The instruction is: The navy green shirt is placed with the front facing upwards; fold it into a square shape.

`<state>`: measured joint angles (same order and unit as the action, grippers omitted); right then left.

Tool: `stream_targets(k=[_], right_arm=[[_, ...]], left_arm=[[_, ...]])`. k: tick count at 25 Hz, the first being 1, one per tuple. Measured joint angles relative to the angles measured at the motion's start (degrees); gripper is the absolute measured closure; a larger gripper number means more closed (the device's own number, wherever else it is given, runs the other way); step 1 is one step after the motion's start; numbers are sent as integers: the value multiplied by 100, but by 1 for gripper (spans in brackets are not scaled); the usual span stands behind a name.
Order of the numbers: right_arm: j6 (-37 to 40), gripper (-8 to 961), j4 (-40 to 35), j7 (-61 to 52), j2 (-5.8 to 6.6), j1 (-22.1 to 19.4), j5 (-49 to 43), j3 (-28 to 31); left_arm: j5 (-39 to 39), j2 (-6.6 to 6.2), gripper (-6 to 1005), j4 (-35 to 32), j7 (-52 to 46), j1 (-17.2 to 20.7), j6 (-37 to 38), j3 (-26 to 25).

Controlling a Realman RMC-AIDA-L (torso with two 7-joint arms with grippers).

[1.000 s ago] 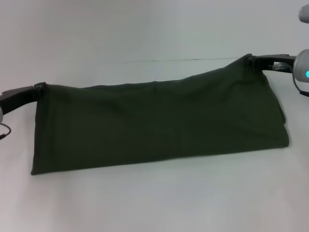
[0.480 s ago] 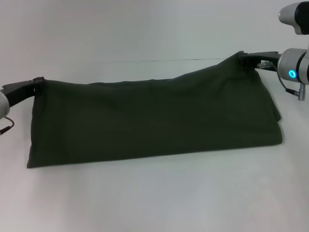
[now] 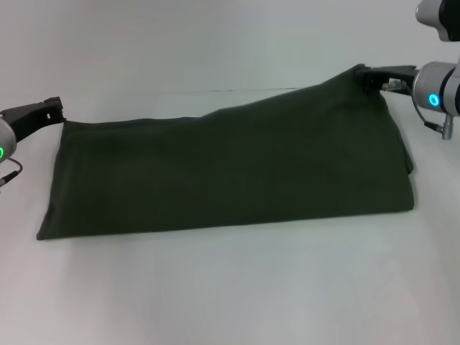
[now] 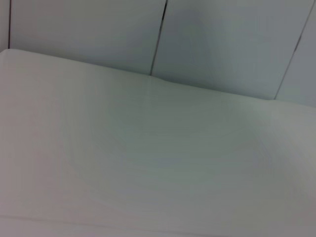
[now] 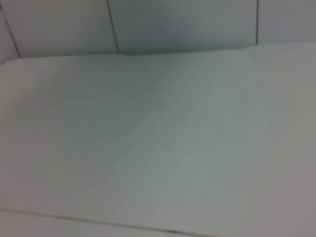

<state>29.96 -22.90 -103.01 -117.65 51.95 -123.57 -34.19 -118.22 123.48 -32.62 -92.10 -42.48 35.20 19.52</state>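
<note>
Currently you see the navy green shirt point(image 3: 230, 172) folded into a long band across the white table point(image 3: 230, 287). Your right gripper point(image 3: 368, 74) pinches its raised far corner; your left gripper point(image 3: 52, 108) sits just beside the opposite corner, jaw state indeterminate.

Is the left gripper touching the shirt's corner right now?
Touching. In the head view the left gripper sits right at the navy green shirt, whose corner is still raised to the fingertips with no pale table between.

So that's one navy green shirt point(image 3: 230, 172) on one white table point(image 3: 230, 295). Two grippers too: one left gripper point(image 3: 50, 108) and one right gripper point(image 3: 368, 73).
</note>
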Motion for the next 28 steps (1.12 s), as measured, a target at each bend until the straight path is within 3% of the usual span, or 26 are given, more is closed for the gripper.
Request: stream_targets(k=[9, 14, 20, 25, 28], right_arm=[[-366, 898, 65, 167, -100, 117, 0, -56], [-613, 781, 74, 156, -175, 99, -10, -240], [-534, 506, 3, 36, -180, 0, -1, -309], [163, 323, -418, -50, -212, -257, 50, -329], [774, 326, -724, 11, -215, -534, 261, -342]], left_arm=[[-18, -79, 856, 399, 34, -202, -402, 24], [1, -67, 757, 373, 13, -198, -412, 2], [104, -80, 639, 326, -50, -168, -368, -1], [157, -81, 446, 133, -62, -53, 120, -2], [158, -205, 339, 94, -165, 67, 828, -87]])
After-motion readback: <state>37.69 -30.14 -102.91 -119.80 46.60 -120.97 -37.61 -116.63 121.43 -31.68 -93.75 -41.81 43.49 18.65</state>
